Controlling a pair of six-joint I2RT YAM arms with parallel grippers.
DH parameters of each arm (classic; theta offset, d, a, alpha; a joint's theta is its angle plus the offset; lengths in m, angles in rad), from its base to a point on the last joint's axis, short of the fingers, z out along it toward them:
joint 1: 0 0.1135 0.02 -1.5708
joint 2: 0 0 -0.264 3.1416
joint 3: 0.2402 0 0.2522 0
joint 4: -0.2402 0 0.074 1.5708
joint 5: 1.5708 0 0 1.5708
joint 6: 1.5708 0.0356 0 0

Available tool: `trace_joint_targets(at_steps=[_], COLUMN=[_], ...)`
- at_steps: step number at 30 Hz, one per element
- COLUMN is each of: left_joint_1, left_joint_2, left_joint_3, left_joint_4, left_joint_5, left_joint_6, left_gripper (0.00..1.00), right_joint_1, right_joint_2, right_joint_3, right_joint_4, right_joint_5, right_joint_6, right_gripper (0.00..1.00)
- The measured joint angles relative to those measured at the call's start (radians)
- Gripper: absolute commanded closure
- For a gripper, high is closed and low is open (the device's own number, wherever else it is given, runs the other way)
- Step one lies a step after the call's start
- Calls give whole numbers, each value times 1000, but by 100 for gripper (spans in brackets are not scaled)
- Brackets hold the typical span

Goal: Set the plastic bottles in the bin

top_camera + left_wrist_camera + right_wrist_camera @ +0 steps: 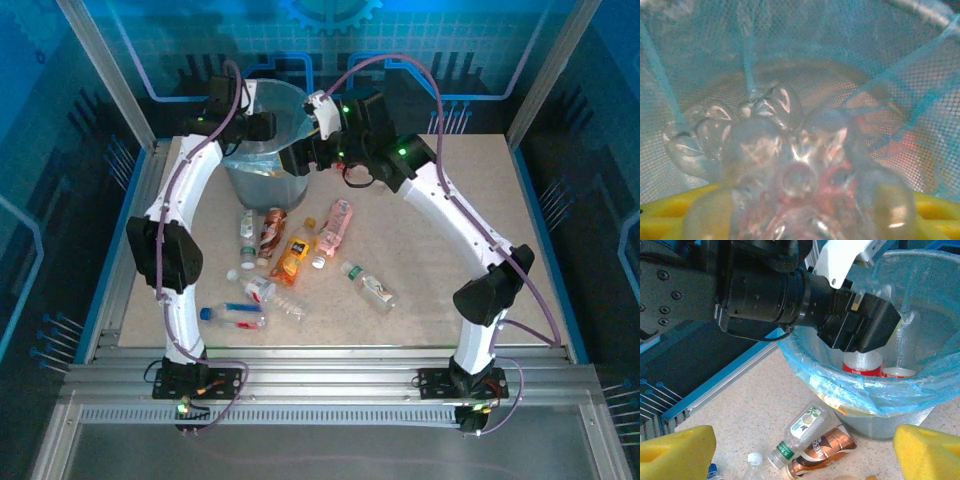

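Bottle point(799, 165) sits between jaws of left end effector point(800, 220) above bin point(865, 60)

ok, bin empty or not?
Not empty: right wrist view shows red-labelled bottles inside the bin, below its blue-lined rim.

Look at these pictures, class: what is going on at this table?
Two robot arms are clearing plastic bottles into a bin lined with a blue bag. The left gripper hangs over the bin's mouth with a clear bottle between its yellow fingers; whether it is gripped or loose is unclear. The right gripper hovers beside the bin, open and empty. Some bottles lie in the bin, and about seven more lie on the table.
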Motion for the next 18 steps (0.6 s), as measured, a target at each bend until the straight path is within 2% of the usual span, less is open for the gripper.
trace_joint_targets(at_steps=[4, 18], left_joint_1=[0, 2], left_joint_2=[5, 5], left_joint_3=[-5, 39], left_joint_4=[0, -8], left_joint_5=[11, 21], left_joint_6=[6, 7], left_gripper=[14, 15], right_joint_1=[0, 2], right_joint_2=[0, 3], right_joint_3=[0, 14], right_joint_4=[0, -9], right_joint_5=[3, 6], right_joint_6=[3, 10], right_gripper=[8, 9])
